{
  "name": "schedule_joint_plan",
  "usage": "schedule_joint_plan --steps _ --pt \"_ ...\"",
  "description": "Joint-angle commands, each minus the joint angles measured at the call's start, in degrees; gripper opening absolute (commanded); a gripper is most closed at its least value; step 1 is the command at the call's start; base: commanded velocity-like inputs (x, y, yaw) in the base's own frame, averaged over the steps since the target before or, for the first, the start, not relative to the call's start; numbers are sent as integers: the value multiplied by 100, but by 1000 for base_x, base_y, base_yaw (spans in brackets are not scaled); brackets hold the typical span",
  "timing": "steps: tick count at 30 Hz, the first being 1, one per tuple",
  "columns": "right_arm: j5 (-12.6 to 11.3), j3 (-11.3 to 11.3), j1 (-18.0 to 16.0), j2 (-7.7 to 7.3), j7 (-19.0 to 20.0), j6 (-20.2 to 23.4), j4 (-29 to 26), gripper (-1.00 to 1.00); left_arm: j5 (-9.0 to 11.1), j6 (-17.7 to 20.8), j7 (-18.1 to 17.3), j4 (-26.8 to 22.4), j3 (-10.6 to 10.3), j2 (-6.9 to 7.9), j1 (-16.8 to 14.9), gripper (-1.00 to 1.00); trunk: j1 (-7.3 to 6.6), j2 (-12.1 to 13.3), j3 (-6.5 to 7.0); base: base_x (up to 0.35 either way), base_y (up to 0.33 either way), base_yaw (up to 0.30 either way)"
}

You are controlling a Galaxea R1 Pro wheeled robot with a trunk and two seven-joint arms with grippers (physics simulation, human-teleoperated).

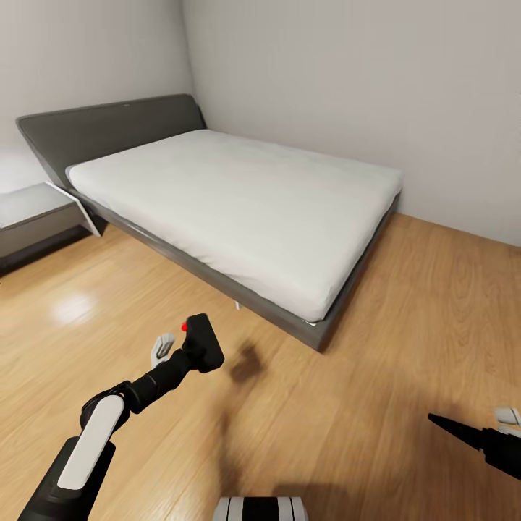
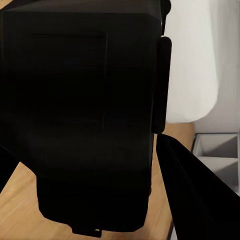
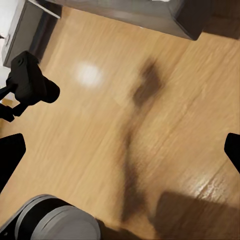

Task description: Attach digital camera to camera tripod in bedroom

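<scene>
Out ahead of my trunk, above the wood floor (image 1: 405,325), my left claw (image 1: 189,347) is gripping the camera (image 1: 205,341), fingers clamped on its black body. Its red button (image 1: 184,327) is showing at the upper left edge in the head view. Seen from my left wrist, the camera (image 2: 85,115) is sitting right between the fingers (image 2: 195,195), blocking most of what lies beyond; past its edge I am seeing a strip of white mattress and a grey nightstand. From my right wrist, the camera (image 3: 31,80) is hanging over the planks with its lens barrel pointing sideways.

My right claw (image 1: 463,432) is poking in at the lower right edge of the head view, well apart from the camera; I cannot tell whether its fingers are apart or together. In its own wrist view only dark finger tips (image 3: 10,160) are showing at the two sides.

Beyond the camera, the bed (image 1: 239,202) is standing in the corner against pale grey walls, its grey frame under a white mattress. A grey nightstand (image 1: 32,217) is sitting beside the headboard.
</scene>
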Motion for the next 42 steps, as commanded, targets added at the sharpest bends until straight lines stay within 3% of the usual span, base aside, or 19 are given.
schedule_joint_plan --steps 1,42 --pt "-12 -3 -2 0 9 36 1 100 19 23 3 -1 2 1 -2 -100 -3 0 19 0 0 0" --pt "-4 14 -2 -7 -66 33 2 100 20 23 13 38 4 0 -2 -100 -109 55 927 0 0 0"
